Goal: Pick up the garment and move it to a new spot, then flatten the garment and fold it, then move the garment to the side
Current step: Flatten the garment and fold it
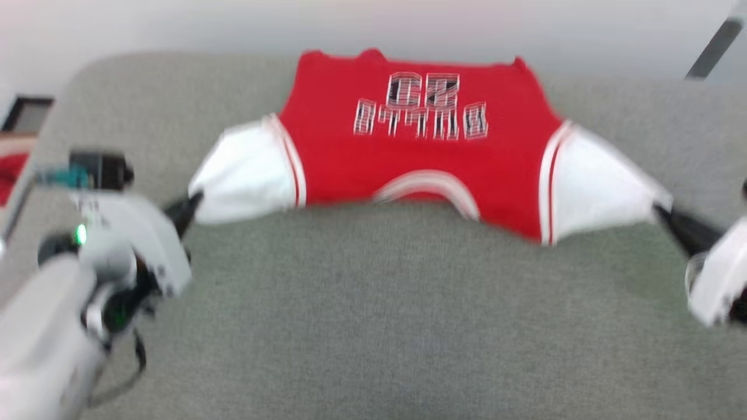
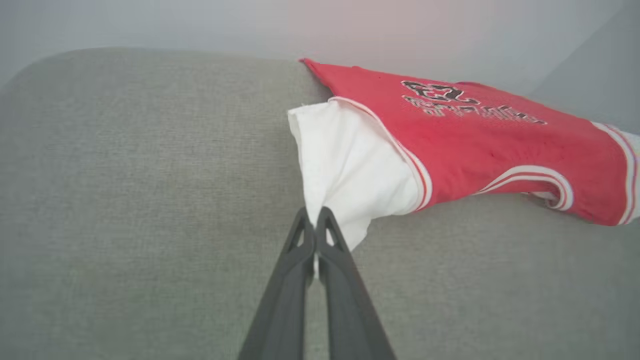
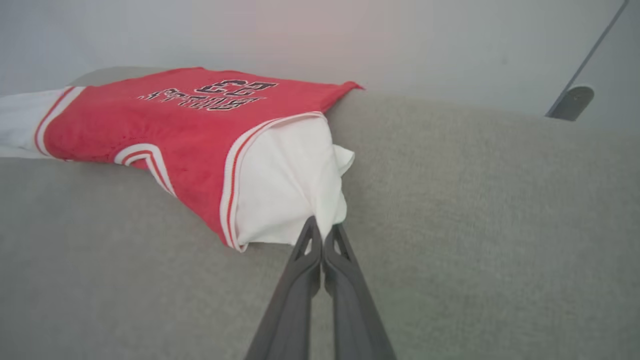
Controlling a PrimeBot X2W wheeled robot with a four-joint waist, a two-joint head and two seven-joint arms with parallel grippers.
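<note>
The garment point(image 1: 420, 151), a red jersey with white sleeves and black print, is stretched wide across the far half of the grey table point(image 1: 373, 326), print side up, collar toward me. My left gripper point(image 1: 195, 201) is shut on the tip of the left white sleeve point(image 2: 345, 170). My right gripper point(image 1: 659, 209) is shut on the tip of the right white sleeve point(image 3: 290, 185). In the left wrist view the left gripper point(image 2: 314, 212) pinches white cloth; in the right wrist view the right gripper point(image 3: 322, 222) does the same. The garment point(image 2: 480, 135) point(image 3: 175, 125) sags between both grips.
The table's far edge runs just behind the jersey hem, with a pale wall beyond. A dark slanted pole point(image 1: 712, 46) stands at the back right. A dark frame point(image 1: 26, 114) and something red point(image 1: 9, 175) lie off the table's left side.
</note>
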